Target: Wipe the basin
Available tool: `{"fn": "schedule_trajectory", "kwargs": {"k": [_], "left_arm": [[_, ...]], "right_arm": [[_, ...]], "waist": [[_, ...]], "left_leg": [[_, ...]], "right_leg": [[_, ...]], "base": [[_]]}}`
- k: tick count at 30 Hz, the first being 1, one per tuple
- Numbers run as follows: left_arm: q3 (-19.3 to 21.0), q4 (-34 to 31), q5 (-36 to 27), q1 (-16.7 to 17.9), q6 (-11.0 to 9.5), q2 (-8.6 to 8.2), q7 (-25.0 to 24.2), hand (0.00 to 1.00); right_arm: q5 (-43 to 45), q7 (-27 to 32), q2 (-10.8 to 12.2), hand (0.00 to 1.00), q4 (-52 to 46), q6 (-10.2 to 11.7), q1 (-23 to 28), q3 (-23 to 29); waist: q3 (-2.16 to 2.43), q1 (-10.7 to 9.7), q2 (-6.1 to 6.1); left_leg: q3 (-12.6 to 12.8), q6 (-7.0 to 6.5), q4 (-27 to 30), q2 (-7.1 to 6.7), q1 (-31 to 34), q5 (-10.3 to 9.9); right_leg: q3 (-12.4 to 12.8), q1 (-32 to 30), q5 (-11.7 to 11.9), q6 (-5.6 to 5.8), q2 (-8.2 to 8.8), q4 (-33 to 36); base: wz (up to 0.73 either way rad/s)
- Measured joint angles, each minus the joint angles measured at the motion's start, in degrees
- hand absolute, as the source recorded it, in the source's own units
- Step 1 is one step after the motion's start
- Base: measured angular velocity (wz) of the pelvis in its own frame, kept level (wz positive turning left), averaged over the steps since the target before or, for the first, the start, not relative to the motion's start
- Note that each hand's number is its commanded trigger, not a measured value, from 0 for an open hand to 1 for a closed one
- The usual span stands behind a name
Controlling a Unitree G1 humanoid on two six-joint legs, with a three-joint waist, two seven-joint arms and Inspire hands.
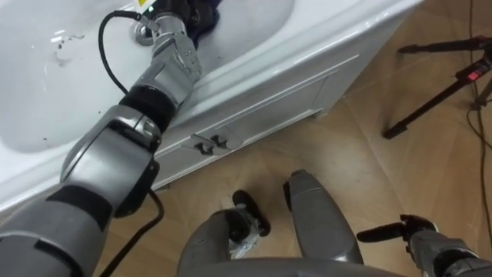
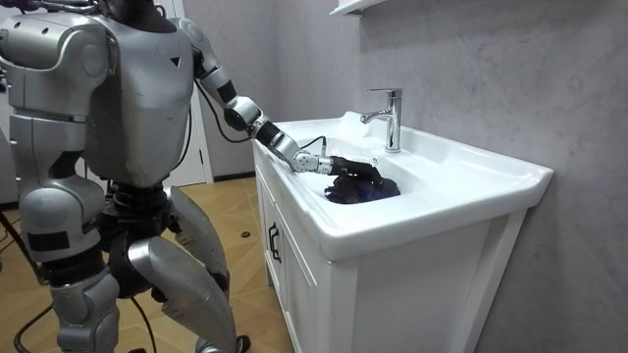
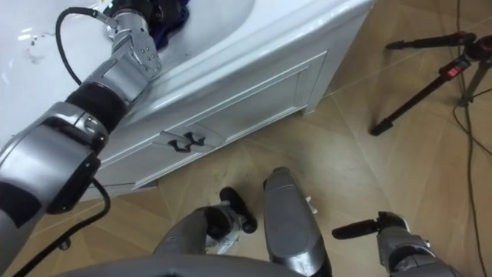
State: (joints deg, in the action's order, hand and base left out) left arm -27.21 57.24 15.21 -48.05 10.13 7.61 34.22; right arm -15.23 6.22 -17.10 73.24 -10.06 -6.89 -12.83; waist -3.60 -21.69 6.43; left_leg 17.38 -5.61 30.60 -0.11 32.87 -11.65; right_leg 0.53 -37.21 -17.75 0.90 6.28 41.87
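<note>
The white basin [image 2: 442,169] is set in a white vanity, and I stand at its front corner. A dark blue cloth [image 2: 365,188] lies bunched in the bowl near the drain [image 1: 144,31]. My left arm reaches in over the rim, and my left hand [image 2: 351,167] lies on top of the cloth with its fingers stretched along it. The cloth [image 1: 206,17] shows at the top edge of the left eye view, just past my wrist. My right hand [image 1: 406,230] hangs low at my side over the floor, fingers straight and holding nothing.
A chrome tap [image 2: 391,116] stands at the basin's back. The vanity's cabinet doors [image 1: 254,108] with dark handles [image 1: 209,144] face my legs. A black tripod [image 1: 442,88] stands on the wooden floor to my right. A shelf [image 2: 355,7] hangs above the tap.
</note>
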Motion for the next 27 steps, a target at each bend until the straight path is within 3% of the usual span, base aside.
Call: {"fn": "schedule_trajectory", "kwargs": {"k": [5,8,13,17,20,22,23,27], "left_arm": [[0.0,0.6,0.3,0.2,-1.7,0.92,-0.1,1.00],[0.1,3.2,0.6,0.7,-6.0,2.23,-0.2,1.00],[0.2,4.6,3.0,3.5,-10.3,5.60,-1.3,1.00],[1.1,4.8,7.2,6.7,-11.1,7.62,-2.8,1.00],[2.0,4.8,12.2,9.5,-11.8,10.26,-4.0,1.00],[3.2,4.8,16.0,12.3,-11.8,12.57,-5.0,1.00],[4.3,4.7,18.2,13.8,-11.8,13.95,-5.6,1.00],[7.1,4.8,25.1,18.2,-11.5,18.78,-6.4,1.00]], "right_arm": [[1.0,0.0,-0.4,0.00,-0.9,0.0,0.1,-0.6],[1.8,-0.2,-0.6,0.00,-1.2,0.1,-0.3,-0.4],[2.1,-1.6,-0.6,0.00,-2.1,0.1,-0.4,0.6],[2.9,-2.0,-0.7,0.00,-2.2,0.1,-0.1,1.1],[3.1,-2.1,-0.9,0.00,-2.1,0.6,0.4,2.9],[3.2,-2.2,-1.4,0.00,-1.9,1.0,1.4,3.9],[3.5,-2.2,-1.6,0.00,-1.9,1.5,2.1,5.8],[4.3,-1.9,-2.4,0.00,-1.9,2.6,3.3,8.5]], "waist": [[-0.10,0.1,-0.19],[-0.24,0.1,-0.94],[-0.52,0.3,-1.45],[-0.51,0.9,-1.66],[-0.07,1.8,-1.01],[0.12,2.6,-0.82],[0.54,3.3,-0.33],[1.10,5.2,0.33]], "left_leg": [[0.4,-0.16,1.5,0.79,0.5,-1.0],[1.1,-0.19,1.2,0.84,-0.4,-1.0],[1.3,0.26,2.5,1.81,-1.1,-1.9],[1.4,0.86,3.0,2.51,-2.7,-2.7],[1.5,1.34,3.0,2.68,-3.6,-2.9],[1.5,1.64,2.6,2.75,-4.7,-2.6],[1.4,1.89,2.6,2.89,-5.0,-2.5],[0.9,2.73,1.7,3.59,-6.1,-2.0]], "right_leg": [[0.2,-0.1,0.0,0.12,-0.51,0.0],[0.6,0.3,0.2,0.13,-0.45,0.0],[0.7,1.7,0.4,-0.27,-1.32,0.0],[0.8,3.5,0.0,-0.66,-1.96,-0.2],[0.8,4.4,-0.2,-1.03,-2.46,-0.3],[0.7,5.4,-0.4,-1.53,-2.69,-0.4],[0.6,5.7,-0.4,-1.76,-2.88,-0.5],[-0.1,7.3,0.0,-2.67,-3.61,-2.1]], "base": [[-0.08],[-0.13],[-0.11],[-0.11],[-0.07],[0.00],[0.00],[0.00]]}}
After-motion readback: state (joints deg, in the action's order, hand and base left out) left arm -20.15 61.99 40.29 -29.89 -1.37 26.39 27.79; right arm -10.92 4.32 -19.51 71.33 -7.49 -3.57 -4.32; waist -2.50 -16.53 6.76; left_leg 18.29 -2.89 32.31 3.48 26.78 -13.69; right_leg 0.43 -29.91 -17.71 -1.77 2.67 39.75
